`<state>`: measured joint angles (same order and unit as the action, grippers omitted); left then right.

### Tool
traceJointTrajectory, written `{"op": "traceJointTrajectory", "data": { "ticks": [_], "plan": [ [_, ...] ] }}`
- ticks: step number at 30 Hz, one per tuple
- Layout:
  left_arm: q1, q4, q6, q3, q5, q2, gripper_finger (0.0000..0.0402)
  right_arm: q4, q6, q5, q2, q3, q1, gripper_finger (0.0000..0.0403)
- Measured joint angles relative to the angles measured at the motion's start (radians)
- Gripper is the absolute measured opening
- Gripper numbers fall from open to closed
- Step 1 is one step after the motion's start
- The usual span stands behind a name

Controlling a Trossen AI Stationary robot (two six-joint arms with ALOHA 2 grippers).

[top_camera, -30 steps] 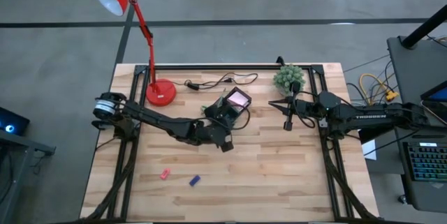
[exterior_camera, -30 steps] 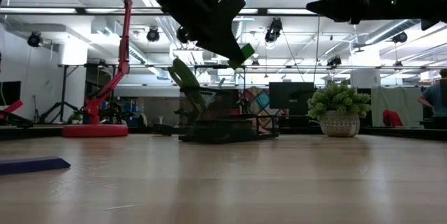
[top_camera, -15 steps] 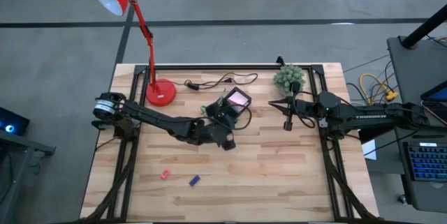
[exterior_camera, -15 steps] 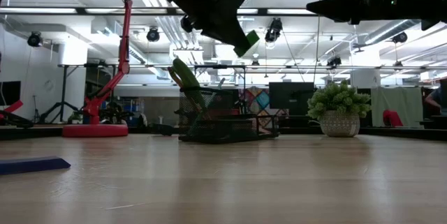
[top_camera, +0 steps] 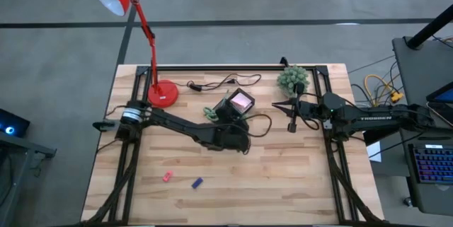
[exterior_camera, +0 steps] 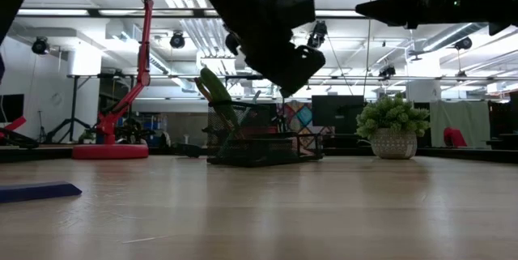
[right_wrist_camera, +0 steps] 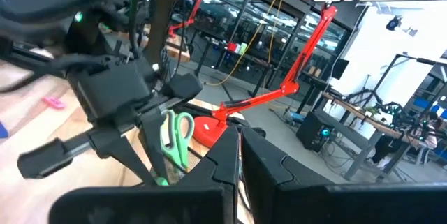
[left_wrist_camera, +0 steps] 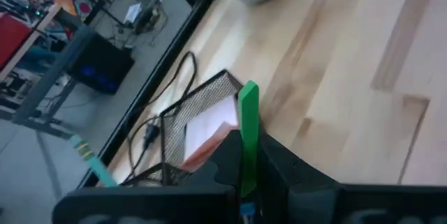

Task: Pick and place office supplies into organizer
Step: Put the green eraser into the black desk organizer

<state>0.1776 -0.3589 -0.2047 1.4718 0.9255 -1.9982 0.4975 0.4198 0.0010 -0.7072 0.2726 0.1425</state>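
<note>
Since a second ago the left arm has moved only a little, its gripper (top_camera: 237, 141) still sitting just in front of the organizer (top_camera: 237, 104); the right arm has not shifted.

High view: the left arm stretches low across the wood from its base, wrist bent beside the organizer, which holds a pink pad (top_camera: 242, 100) and scissors (top_camera: 210, 113) at its left edge. A red piece (top_camera: 167, 176) and a blue piece (top_camera: 197, 182) lie close together, near the front edge. The right gripper (top_camera: 291, 124) waits beside the plant (top_camera: 292, 78), jaws together and empty.

Low view: the left gripper (exterior_camera: 293, 72) hangs tilted above the organizer (exterior_camera: 263, 137), well clear of its rim. The scissors (exterior_camera: 215, 95) stand slanted in the tray. The blue piece (exterior_camera: 36, 191) lies close to the camera.

Left wrist view: the jaws are clamped on a thin green piece (left_wrist_camera: 248, 133), standing upright between them, with the mesh organizer (left_wrist_camera: 199, 123) just beyond and the pad (left_wrist_camera: 209, 128) inside.

Right wrist view: the left arm's gripper (right_wrist_camera: 150, 123) shows near the scissors (right_wrist_camera: 174, 137) and lamp (right_wrist_camera: 293, 77).

To do this well, I judge the gripper should carry forward until the green piece is over a free compartment, not the pad, then lower close to the mesh before letting go, so the light piece does not bounce off the rim or snag the scissors.
</note>
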Motion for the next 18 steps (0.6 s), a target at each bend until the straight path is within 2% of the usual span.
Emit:
{"op": "traceJointTrajectory", "data": {
  "ticks": [3,7,18],
  "plan": [
    [-0.001,-0.048,0.001,0.037,-0.003,-0.036,0.0004,-0.004,0.000,0.000,0.001,0.000,0.000,0.0008],
    [-0.002,-0.090,0.002,0.033,-0.060,-0.052,0.0004,-0.019,0.000,0.000,0.002,0.000,0.000,0.0008],
    [-0.014,-0.170,-0.003,0.009,-0.087,-0.047,0.0004,-0.022,0.000,0.000,0.006,0.000,0.000,0.0008]
  ]
}}
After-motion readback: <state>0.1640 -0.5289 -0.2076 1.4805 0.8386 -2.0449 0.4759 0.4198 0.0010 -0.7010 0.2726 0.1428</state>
